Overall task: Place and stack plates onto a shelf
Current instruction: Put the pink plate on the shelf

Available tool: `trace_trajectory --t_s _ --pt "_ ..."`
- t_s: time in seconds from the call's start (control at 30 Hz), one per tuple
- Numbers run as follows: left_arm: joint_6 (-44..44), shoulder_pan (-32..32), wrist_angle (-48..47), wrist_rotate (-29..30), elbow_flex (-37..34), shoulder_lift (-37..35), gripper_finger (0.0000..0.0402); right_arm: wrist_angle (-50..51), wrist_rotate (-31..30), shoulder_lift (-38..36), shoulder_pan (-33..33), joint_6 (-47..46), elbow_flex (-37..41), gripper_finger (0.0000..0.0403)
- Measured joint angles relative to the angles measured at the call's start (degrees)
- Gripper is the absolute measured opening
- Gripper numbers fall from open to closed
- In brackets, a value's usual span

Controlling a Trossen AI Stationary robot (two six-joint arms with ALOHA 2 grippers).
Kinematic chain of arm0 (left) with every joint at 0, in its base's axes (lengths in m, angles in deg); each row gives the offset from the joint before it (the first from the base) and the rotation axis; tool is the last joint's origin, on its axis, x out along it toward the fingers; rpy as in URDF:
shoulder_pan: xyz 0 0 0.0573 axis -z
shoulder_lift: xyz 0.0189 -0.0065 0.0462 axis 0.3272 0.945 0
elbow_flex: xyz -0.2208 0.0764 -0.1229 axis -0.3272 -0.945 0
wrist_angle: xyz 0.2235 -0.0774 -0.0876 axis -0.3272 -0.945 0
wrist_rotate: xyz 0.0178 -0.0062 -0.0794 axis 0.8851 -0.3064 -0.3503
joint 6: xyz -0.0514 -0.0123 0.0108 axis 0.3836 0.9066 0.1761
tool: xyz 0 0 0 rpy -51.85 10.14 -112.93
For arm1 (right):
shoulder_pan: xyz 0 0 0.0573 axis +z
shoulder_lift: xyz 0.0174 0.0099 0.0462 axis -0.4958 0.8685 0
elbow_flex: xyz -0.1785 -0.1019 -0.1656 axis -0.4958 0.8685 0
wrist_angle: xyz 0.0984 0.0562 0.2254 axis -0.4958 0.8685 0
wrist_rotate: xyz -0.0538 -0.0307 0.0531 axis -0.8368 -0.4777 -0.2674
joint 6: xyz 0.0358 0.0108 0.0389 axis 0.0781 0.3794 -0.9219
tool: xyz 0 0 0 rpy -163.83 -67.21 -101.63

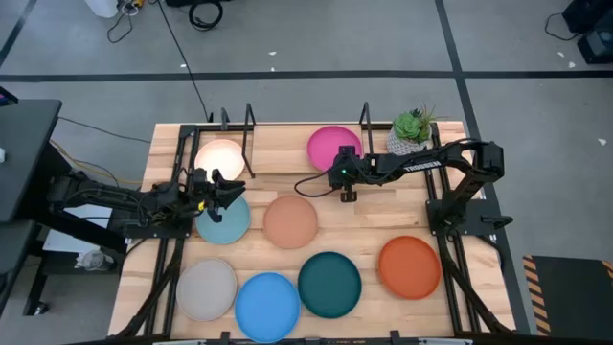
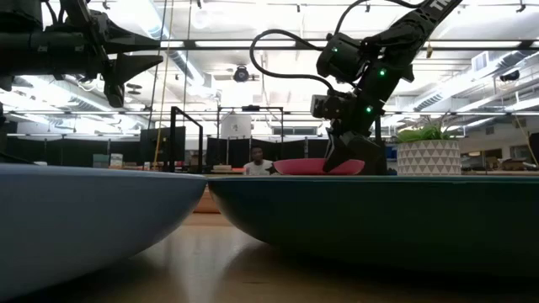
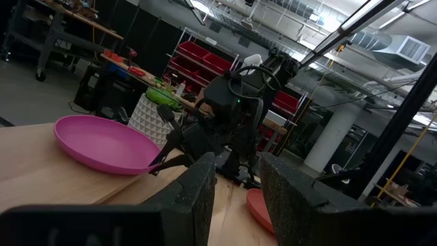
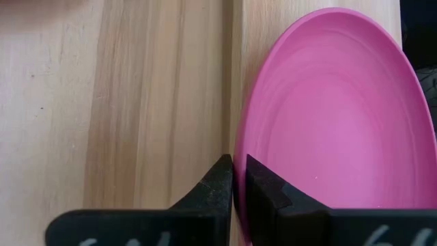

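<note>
Both arms reach inward: the right gripper [image 4: 239, 181] pinches the magenta plate [image 4: 328, 109] rim on the shelf [image 1: 278, 153]; the left gripper [image 1: 225, 187] hovers with fingers spread.

Magenta plate [image 1: 330, 146] on shelf [image 1: 278, 153], seemingly beside cream plate [image 1: 219, 156].

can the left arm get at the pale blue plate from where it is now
Probably yes. The left claw hangs open right over the pale blue plate, whose upper side is bare. The right claw is busy across the table, pinching the magenta plate rim.
</note>
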Motion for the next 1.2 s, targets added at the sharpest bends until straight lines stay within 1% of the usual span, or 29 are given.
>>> trace_trajectory --t_s 0.1,0.2,0.33,0.47,0.53,0.67,0.87,1.03,1.1,1.13,1.17,1.2 --pt "0.0 0.0 0.0 0.0 0.0 0.0 0.0123 0.3 -0.5 0.0 0.5 -0.1 0.0 0.0053" --pt "0.0 0.0 0.0 0.0 0.0 0.0 0.0123 1.7 -1.8 0.0 1.2 -0.2 -0.7 0.0078" --pt "0.0 0.0 0.0 0.0 0.0 0.0 0.0123 3.0 -2.0 0.0 2.3 -2.5 -1.9 0.0112" --pt "0.0 0.0 0.0 0.0 0.0 0.0 0.0123 5.8 -5.0 0.0 3.8 -3.0 -4.1 0.0136" --pt "0.0 0.0 0.0 0.0 0.0 0.0 0.0123 6.9 -5.4 0.0 5.1 -3.8 -5.4 0.0144" --pt "0.0 0.0 0.0 0.0 0.0 0.0 0.0123 7.1 -3.1 0.0 9.2 -4.1 -6.6 0.015" --pt "0.0 0.0 0.0 0.0 0.0 0.0 0.0123 7.1 -3.7 0.0 15.0 -3.0 -6.6 0.0149" --pt "0.0 0.0 0.0 0.0 0.0 0.0 0.0123 7.4 -0.6 0.4 19.4 -2.6 -6.6 0.0149" --pt "0.0 0.0 0.0 0.0 0.0 0.0 0.0123 8.5 -0.2 0.5 20.8 -2.6 -6.6 0.0149" --pt "0.0 0.0 0.0 0.0 0.0 0.0 0.0123 8.8 -0.8 0.5 21.4 -2.6 -6.6 0.0148" --pt "0.0 0.0 0.0 0.0 0.0 0.0 0.0123 9.6 -2.9 0.5 21.9 -2.8 -6.6 0.0147" --pt "0.0 0.0 0.0 0.0 0.0 0.0 0.0123 11.0 -6.2 0.4 22.3 -3.0 -6.6 0.0146"
